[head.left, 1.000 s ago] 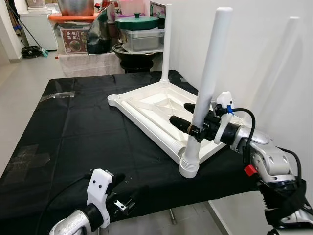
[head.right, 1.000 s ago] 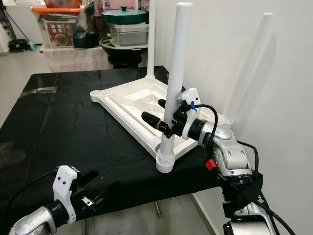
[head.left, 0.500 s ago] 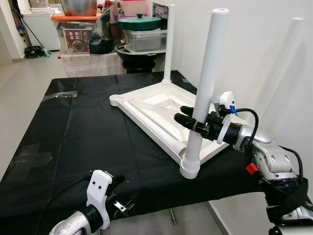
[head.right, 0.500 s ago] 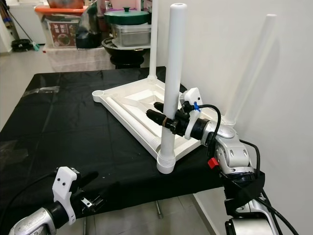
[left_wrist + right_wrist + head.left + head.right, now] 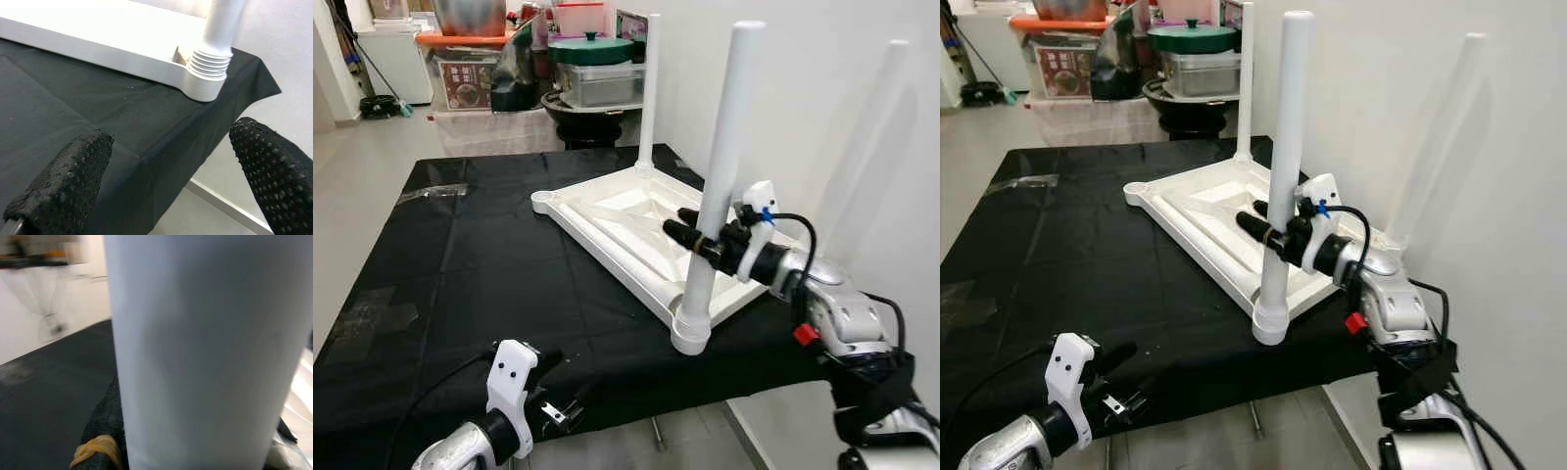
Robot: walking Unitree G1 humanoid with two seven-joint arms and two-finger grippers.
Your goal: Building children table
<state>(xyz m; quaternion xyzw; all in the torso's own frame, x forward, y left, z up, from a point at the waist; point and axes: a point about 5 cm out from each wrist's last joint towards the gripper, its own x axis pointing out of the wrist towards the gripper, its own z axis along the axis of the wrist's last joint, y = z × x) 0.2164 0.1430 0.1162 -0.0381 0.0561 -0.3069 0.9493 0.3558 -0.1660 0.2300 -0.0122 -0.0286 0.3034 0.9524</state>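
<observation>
White table leg, unlabelled, stands pinched by the right claw; left claw hangs spread.

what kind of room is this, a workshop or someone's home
Most likely a home, perhaps a kitchen or storage corner. Behind the black-covered table sit a green pot lid, a metal tub and stacked boxes, beside a plain white wall.
</observation>
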